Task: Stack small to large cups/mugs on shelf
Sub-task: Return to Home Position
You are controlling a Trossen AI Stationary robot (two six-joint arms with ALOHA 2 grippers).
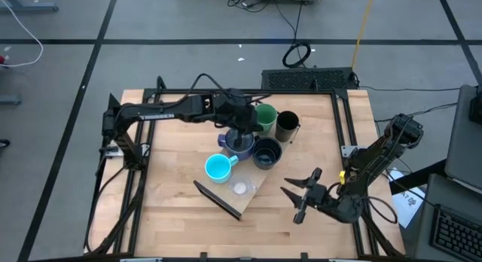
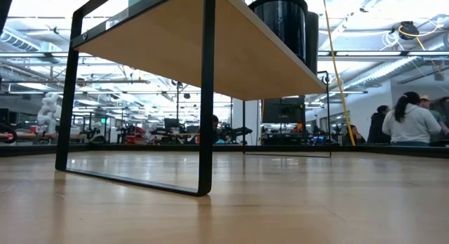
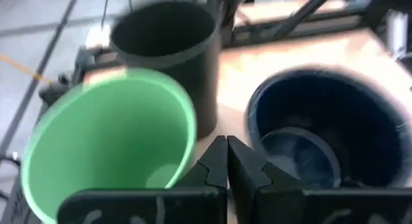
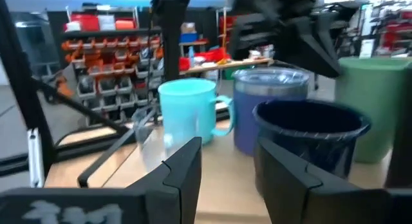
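The shelf (image 1: 254,179) lies slantwise mid-table and carries all the cups on their bases: green tumbler (image 1: 265,117), tall black cup (image 1: 287,125), wide black mug (image 1: 266,152), blue-purple mug (image 1: 239,147), cyan mug (image 1: 218,169) and tiny clear cup (image 1: 240,188). My left gripper (image 3: 226,161) is shut on nothing and hovers over the blue-purple mug, with the green tumbler (image 3: 109,140) and wide black mug (image 3: 322,134) ahead of it. My right gripper (image 1: 301,196) stands open near the table's right front, level, facing the cups (image 4: 187,111).
Dark frame rails run along the table's left and right edges (image 1: 348,134). The shelf's dark bracket (image 1: 218,200) stands at its near end; the low view shows it from the side (image 2: 207,97). Bare tabletop lies at the near left (image 1: 173,217). People sit beyond the table (image 2: 414,121).
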